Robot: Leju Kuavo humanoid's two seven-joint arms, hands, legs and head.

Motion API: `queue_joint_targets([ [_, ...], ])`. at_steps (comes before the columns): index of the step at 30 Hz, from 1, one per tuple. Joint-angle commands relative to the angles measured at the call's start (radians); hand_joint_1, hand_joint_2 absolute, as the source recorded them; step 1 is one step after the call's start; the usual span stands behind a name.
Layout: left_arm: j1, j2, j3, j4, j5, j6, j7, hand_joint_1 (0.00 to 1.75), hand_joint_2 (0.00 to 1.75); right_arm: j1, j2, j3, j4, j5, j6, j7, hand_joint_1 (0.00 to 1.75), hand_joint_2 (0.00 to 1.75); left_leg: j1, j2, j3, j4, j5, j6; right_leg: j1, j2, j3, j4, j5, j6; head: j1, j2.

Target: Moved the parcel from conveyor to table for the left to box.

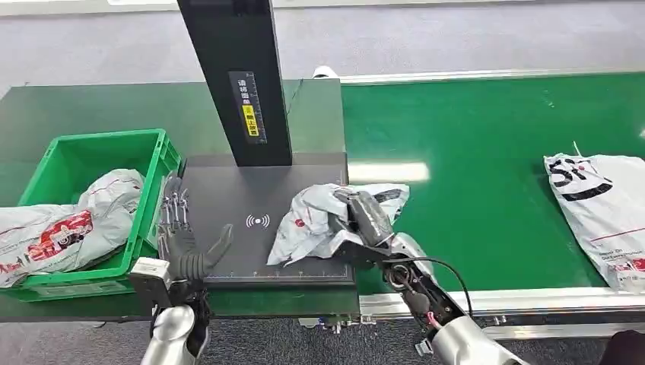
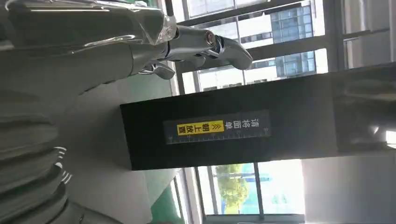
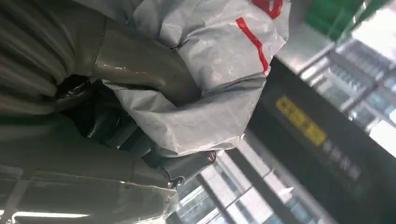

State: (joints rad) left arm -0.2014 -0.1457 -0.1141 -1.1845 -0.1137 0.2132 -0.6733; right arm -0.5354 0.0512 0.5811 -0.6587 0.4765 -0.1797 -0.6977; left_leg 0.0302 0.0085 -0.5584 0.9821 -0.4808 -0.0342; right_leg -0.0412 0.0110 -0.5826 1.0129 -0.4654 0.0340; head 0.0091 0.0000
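Low in frame, right hand [image 1: 363, 220] clutching grey parcel [image 1: 319, 220] at centre, on black scanner table [image 1: 228, 190]. Lower left, left hand [image 1: 182, 239] spread, holding nothing, beside green box [image 1: 152, 152].

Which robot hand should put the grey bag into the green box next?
The left hand: it's empty, fingers apart, right beside the green box. The right hand grips the grey bag on the black pad, farther away.
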Motion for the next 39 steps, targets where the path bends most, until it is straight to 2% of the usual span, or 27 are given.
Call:
queue_joint_targets([
  [1, -0.065, 0.002, -0.045, 0.129, 0.018, -0.005, -0.025, 0.00, 1.75, -0.065, 0.060, 0.205, 0.178, -0.037, -0.009, 0.000, 1.75, 1.75, 0.000, -0.001, 0.002, -0.001, 0.000, 0.002, 0.001, -0.001, 0.002, -0.001, 0.000, -0.003, 0.000, 0.000],
  [13, -0.121, -0.005, -0.120, 0.219, 0.028, -0.036, -0.025, 0.00, 1.75, -0.002, 0.094, 0.324, 0.113, -0.110, 0.001, 0.000, 1.75, 1.75, 0.000, 0.001, 0.002, -0.001, 0.000, 0.002, 0.001, -0.001, 0.002, -0.002, 0.000, -0.003, 0.000, 0.000],
  [22, -0.135, -0.010, -0.123, 0.250, 0.032, -0.048, -0.025, 0.00, 1.75, 0.016, 0.102, 0.397, 0.083, -0.121, 0.078, 0.000, 1.75, 1.75, 0.000, 0.000, 0.001, -0.001, 0.000, 0.002, 0.001, -0.001, 0.001, -0.001, 0.000, -0.003, 0.000, 0.000],
  [31, -0.120, -0.007, -0.123, 0.246, 0.021, -0.057, -0.025, 0.00, 1.75, 0.018, 0.118, 0.417, 0.208, -0.105, 0.109, 0.000, 1.75, 1.75, 0.000, 0.000, 0.003, -0.002, 0.000, 0.003, 0.001, -0.001, 0.002, -0.002, 0.000, -0.003, 0.000, 0.000],
  [35, -0.112, 0.002, -0.117, 0.248, 0.014, -0.056, -0.025, 0.00, 1.75, -0.006, 0.123, 0.408, 0.303, -0.046, 0.097, 0.121, 1.75, 1.75, 0.000, 0.001, 0.002, -0.001, 0.000, 0.002, 0.000, 0.000, 0.002, -0.001, 0.000, -0.002, 0.000, 0.000],
  [39, -0.098, 0.006, -0.102, 0.234, 0.016, -0.060, -0.025, 0.00, 1.75, -0.014, 0.111, 0.378, 0.324, -0.026, 0.110, 0.180, 1.75, 1.75, 0.000, -0.001, 0.004, -0.003, 0.001, 0.003, 0.001, -0.002, 0.004, -0.003, 0.001, -0.004, 0.000, 0.000],
])
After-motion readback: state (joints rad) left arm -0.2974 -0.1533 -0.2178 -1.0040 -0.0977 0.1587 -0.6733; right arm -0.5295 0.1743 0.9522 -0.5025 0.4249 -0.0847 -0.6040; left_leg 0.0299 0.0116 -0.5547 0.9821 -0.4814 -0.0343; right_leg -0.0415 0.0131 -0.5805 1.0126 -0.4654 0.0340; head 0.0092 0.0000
